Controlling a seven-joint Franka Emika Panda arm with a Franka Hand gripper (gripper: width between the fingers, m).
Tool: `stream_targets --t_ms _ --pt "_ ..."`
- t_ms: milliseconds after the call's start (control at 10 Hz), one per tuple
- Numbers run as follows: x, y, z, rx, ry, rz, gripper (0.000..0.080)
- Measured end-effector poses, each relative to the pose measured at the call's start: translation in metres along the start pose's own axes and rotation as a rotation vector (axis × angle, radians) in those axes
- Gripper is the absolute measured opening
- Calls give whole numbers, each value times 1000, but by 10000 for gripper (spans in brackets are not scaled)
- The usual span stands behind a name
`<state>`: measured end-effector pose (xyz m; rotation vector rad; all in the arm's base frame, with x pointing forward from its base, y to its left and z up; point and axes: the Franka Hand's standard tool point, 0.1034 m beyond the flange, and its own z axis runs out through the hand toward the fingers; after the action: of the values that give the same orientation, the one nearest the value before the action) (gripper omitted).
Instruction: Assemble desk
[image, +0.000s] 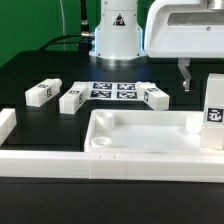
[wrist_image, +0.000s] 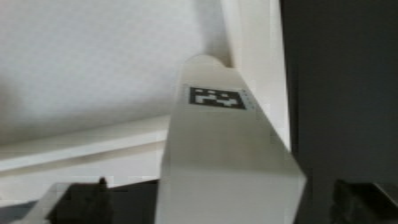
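Wrist view | pincer (wrist_image: 214, 200) open, fingers (wrist_image: 80, 200) on both sides of 1 leg (wrist_image: 222, 150), not squeezing | leg stands up at tabletop (image: 150, 128) corner, exterior view's right | my tip: lift straight up, fingers wide, so leg does not tip

Exterior low, frontal; wrist tight on leg (wrist_image: 228, 150)
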<state>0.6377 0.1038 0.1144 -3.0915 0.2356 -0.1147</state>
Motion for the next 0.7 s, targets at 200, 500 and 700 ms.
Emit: stream_targets --t_ms 200,500,700 --pt "0 -1 0 0 3 -215 648" --pt "-1 0 1 -1 1 -474 649" --pt "-1 0 1 -13 1 -634 649"
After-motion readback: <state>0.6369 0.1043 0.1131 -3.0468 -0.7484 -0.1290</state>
